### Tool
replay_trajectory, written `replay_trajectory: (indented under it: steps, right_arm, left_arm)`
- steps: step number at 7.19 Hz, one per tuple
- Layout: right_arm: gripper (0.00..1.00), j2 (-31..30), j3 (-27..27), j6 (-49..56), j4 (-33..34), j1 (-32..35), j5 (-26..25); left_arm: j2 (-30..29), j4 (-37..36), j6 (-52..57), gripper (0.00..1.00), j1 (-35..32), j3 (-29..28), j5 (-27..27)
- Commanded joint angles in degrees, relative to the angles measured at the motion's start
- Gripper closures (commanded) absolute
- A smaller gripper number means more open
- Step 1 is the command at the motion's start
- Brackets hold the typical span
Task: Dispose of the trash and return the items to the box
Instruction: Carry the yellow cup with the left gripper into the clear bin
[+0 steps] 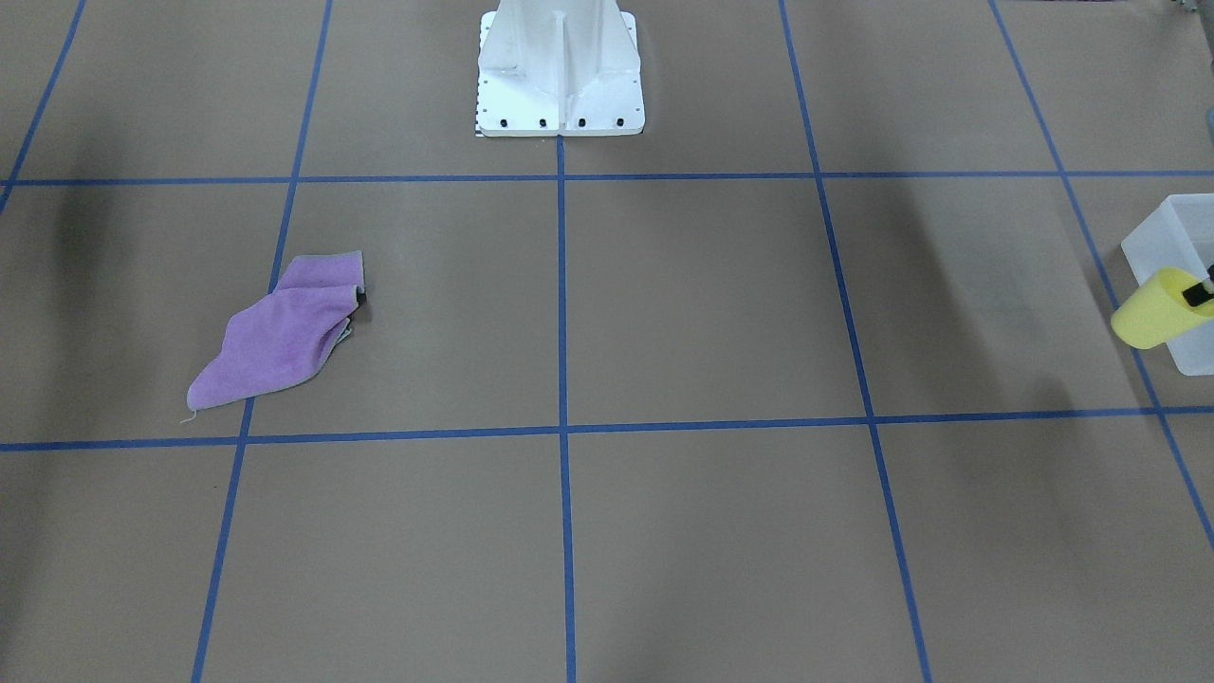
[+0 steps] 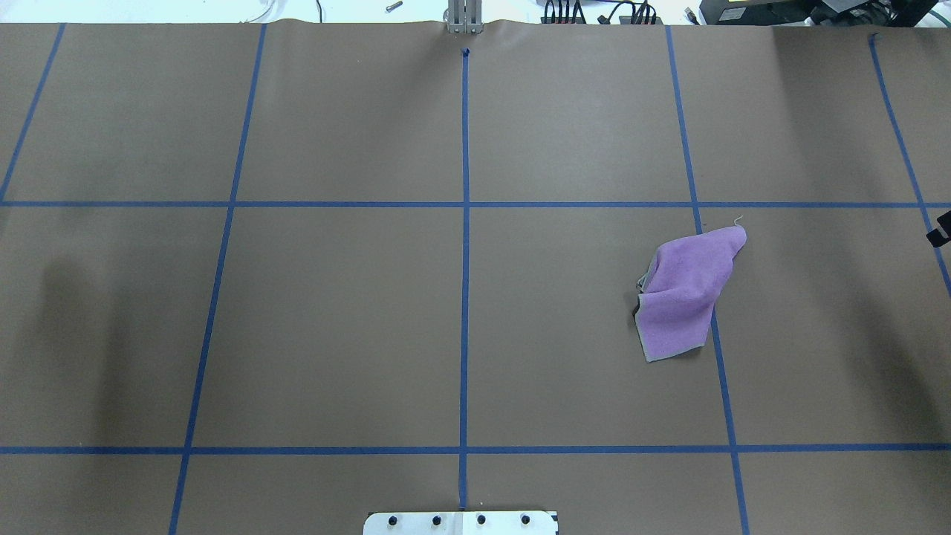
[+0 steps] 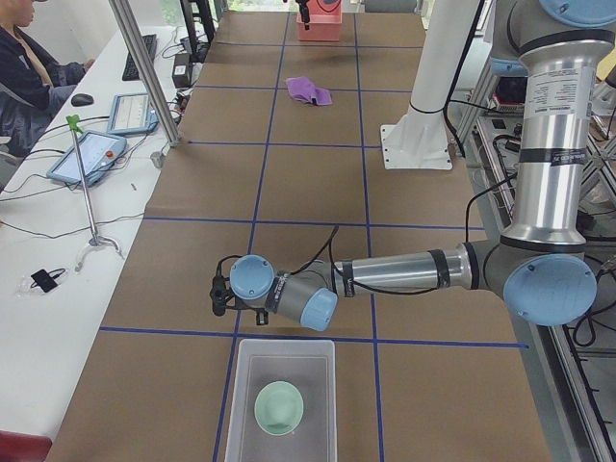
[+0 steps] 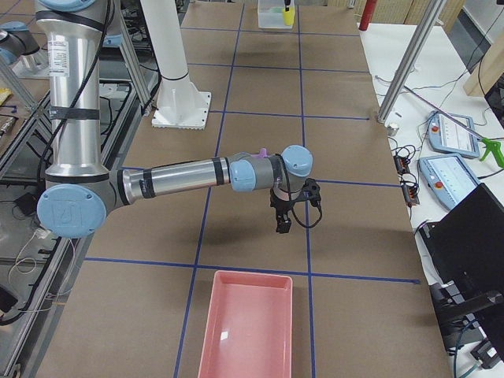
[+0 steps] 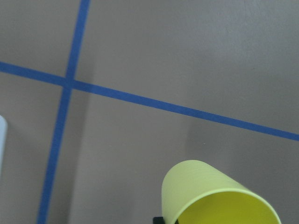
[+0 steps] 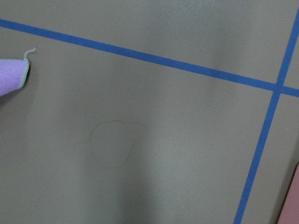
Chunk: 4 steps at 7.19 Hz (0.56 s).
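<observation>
**Operator:** Where is the cup?

**Spotter:** Your left claw (image 1: 1198, 293) clamps the yellow cup (image 1: 1159, 311) at its rim. The cup is tipped sideways, just beside the box (image 3: 246, 404). Release here and I reckon it hits the bench (image 1: 702, 304) and rolls.

**Operator:** Any obstacles?

**Spotter:** The box wall, and the green bowl (image 3: 279, 407) inside. Your right claw is wide open and empty. The purple cloth (image 1: 280, 332) lies near it.

Two robot arms of polished silver tube, the left arm (image 3: 404, 271) and the right arm (image 4: 181, 175), have grey joints capped with pale blue discs. Black cables (image 4: 312, 211) loop to the black left gripper (image 3: 219, 298) and right gripper (image 4: 281, 227). The white metal pedestal base (image 1: 560, 85) is studded with black bolts (image 1: 542, 122).
</observation>
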<state>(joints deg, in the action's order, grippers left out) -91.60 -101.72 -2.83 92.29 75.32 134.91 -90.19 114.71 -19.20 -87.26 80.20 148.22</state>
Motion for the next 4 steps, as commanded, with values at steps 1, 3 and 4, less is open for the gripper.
replay_trajectory:
  steps: [1,3,4]
  right_arm:
    - [0.00,0.01,0.03,-0.07,0.00,0.00,0.00]
    - [0.00,0.10,0.29,-0.07,-0.09,0.00,0.00]
    - [0.00,0.10,0.38,-0.07,-0.09,-0.09,-0.09]
  left_arm:
    - [-0.25,-14.02,22.71,1.00,-9.81,-0.04,-4.14]
    - [-0.25,-17.32,34.28,1.00,-14.85,-0.39,-11.95]
    - [-0.34,-17.15,37.54,1.00,-15.56,-3.00,-14.95]
